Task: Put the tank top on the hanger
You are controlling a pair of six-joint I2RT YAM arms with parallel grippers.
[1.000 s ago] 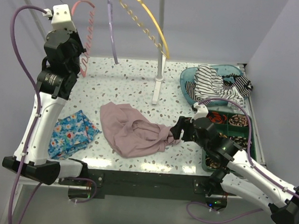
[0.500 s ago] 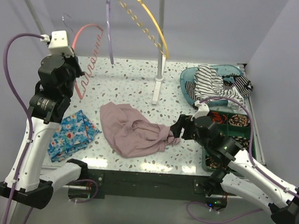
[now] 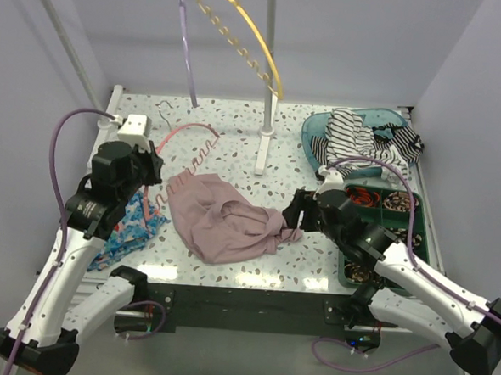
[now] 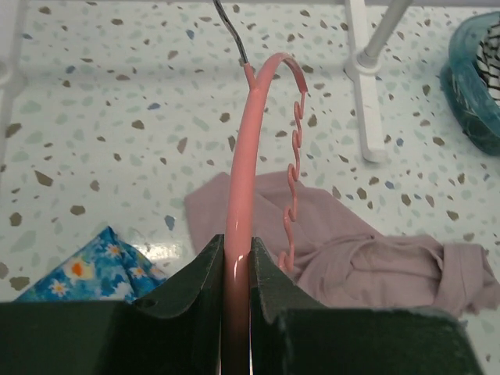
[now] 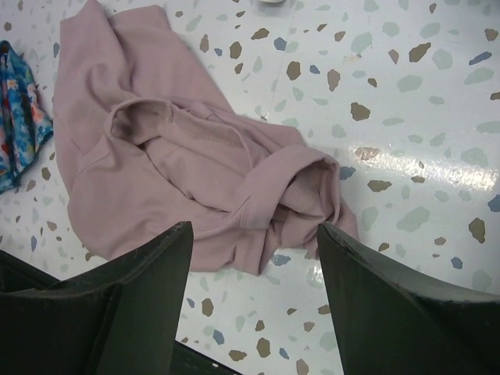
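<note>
- The left gripper (image 4: 237, 262) has its jaws pressed together on the rim of the hanger (image 4: 238, 180), pinching the thin coral-pink plastic between the two dark fingers (image 4: 199, 277).
- The hanger is held over the left half of the table (image 3: 237, 127). Its metal hook (image 4: 232, 30) points toward the far edge, and its notched edge (image 4: 293, 168) runs down beside the smooth rim.
- In the top view, the near end of the hanger lies by the left border of the tank top (image 3: 219, 215). Whether the two touch cannot be told.
- The tank top lies crumpled in the middle of the table, nearer the near edge than the far one, with its right end bunched into a thick fold.
- The right gripper (image 5: 254, 230) has its jaws spread wide and holds nothing. It stands over that bunched right end, and contact with the fabric cannot be told.
- A blue floral cloth (image 3: 120, 230) lies toward the near left corner, partly under the left arm.
- A lilac hanger (image 3: 187, 56) and a yellow hanger (image 3: 247, 34) hang at the far edge beside a white stand (image 3: 265, 112).
- A teal basket (image 3: 322, 132) in the far right corner holds a striped garment (image 3: 351, 138).
- A dark green tray (image 3: 345, 261) sits along the right edge.
</note>
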